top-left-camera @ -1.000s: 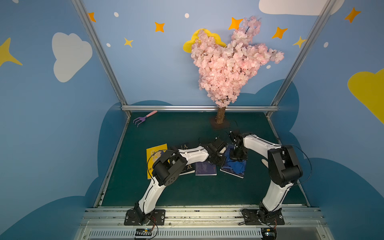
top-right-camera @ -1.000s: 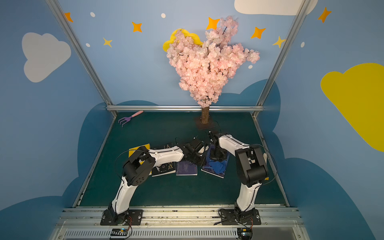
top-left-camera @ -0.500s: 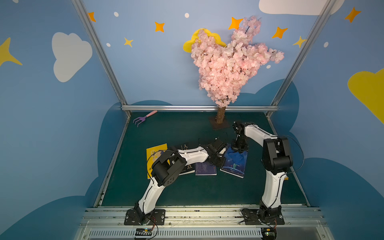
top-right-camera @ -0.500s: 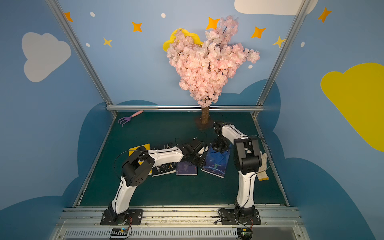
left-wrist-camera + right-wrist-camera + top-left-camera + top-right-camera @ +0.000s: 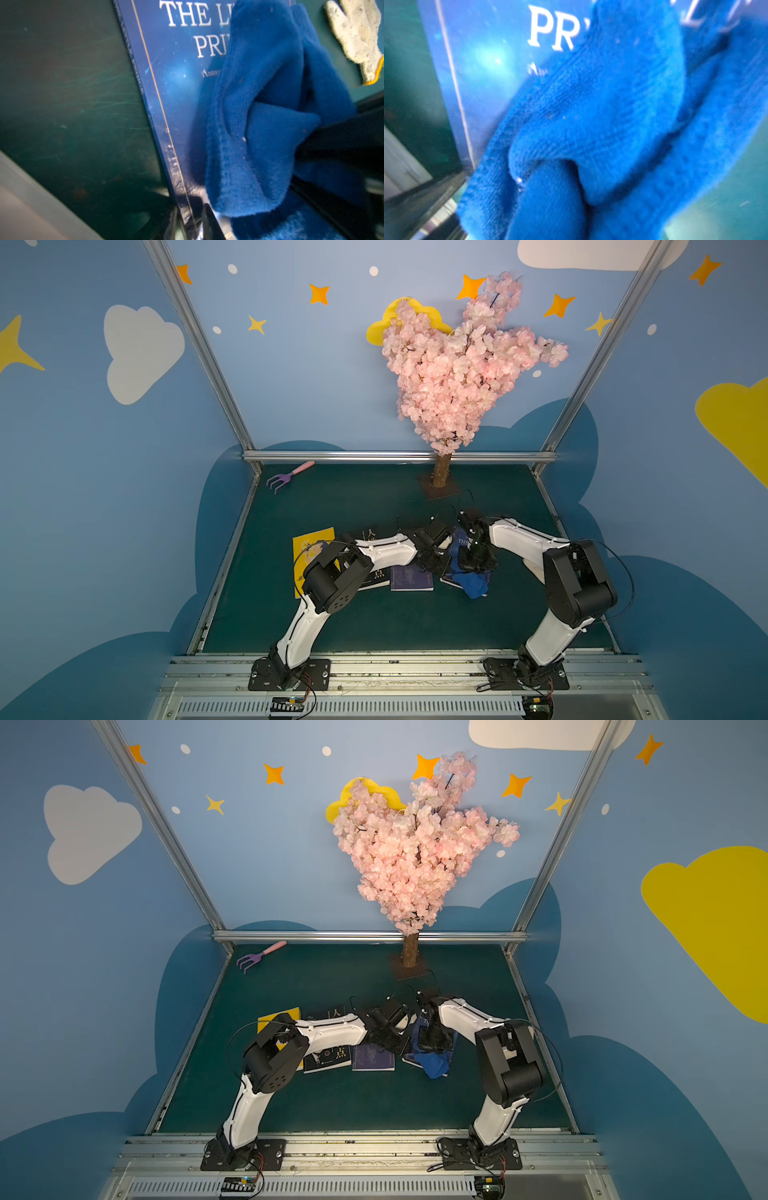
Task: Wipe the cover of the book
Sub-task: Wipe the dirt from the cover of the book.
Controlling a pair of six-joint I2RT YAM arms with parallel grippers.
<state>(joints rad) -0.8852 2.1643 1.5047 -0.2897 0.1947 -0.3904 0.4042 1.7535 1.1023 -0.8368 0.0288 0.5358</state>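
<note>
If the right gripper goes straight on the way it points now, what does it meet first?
The right gripper is shut on the blue cloth, which bunches just ahead of it; going on, the cloth would probably press against the cover of the blue book. The gap between them is unclear.

- We see a pink blossom tree (image 5: 457, 377) standing at about one o'clock on the green mat (image 5: 374, 506).
- At eleven o'clock a purple rake (image 5: 286, 477) with a pink handle lies flat.
- Toward nine o'clock we find a yellow book (image 5: 309, 543); a black book (image 5: 376, 574) and a purple book (image 5: 409, 577) lie in a row inward from it.
- A white glove (image 5: 357, 35) lies on the mat.
</note>
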